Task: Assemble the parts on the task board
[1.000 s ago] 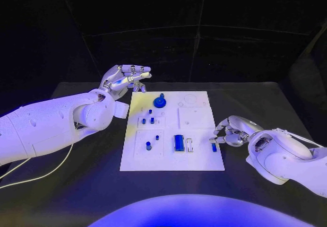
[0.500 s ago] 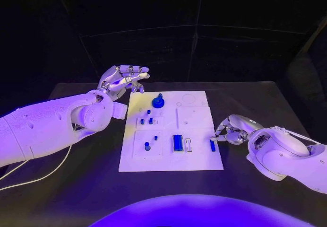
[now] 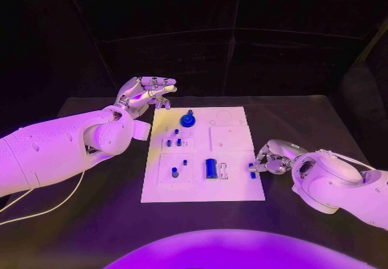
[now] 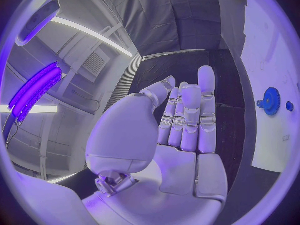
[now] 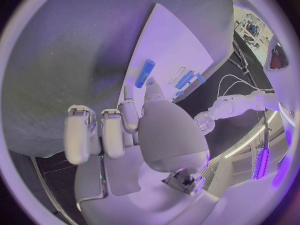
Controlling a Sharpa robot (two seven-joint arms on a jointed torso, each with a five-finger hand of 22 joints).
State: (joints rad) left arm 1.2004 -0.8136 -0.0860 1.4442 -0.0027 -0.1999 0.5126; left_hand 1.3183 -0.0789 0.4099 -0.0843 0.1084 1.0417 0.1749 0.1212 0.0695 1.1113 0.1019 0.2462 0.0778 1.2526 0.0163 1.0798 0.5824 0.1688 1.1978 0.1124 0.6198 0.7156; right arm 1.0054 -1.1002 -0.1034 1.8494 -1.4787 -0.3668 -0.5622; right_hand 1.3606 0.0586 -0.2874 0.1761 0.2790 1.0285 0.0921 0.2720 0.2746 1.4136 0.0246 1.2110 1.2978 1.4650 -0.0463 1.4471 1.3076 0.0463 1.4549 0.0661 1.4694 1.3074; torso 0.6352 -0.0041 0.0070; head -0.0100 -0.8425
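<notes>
White task board (image 3: 234,190) lies in the middle of the black table (image 3: 97,224), long axis running 12 to 6 o'clock.

Left hand (image 3: 146,92) is raised off the board's 11 o'clock corner, above the table. In the left wrist view the palm (image 4: 181,150) is flat and the fingers (image 4: 190,110) are unevenly bent, with nothing in them.

Right hand (image 3: 271,158) sits low at the board's 3 o'clock edge. Its fingertips meet a small blue peg (image 3: 252,174) lying on the board near that edge. In the right wrist view a fingertip (image 5: 154,87) touches the end of this peg (image 5: 145,73); the other fingers (image 5: 78,135) are curled in. Cannot tell whether the peg is pinched or only touched.

Parts on the board:
- blue gear (image 3: 188,120) at 12 o'clock, seen also in the left wrist view (image 4: 271,101);
- a pair of small blue pegs (image 3: 173,142) left of centre;
- a blue block (image 3: 211,168) just below centre, with a pale clip-like piece beside it;
- a small blue oval piece (image 3: 175,174) toward 8 o'clock.
</notes>
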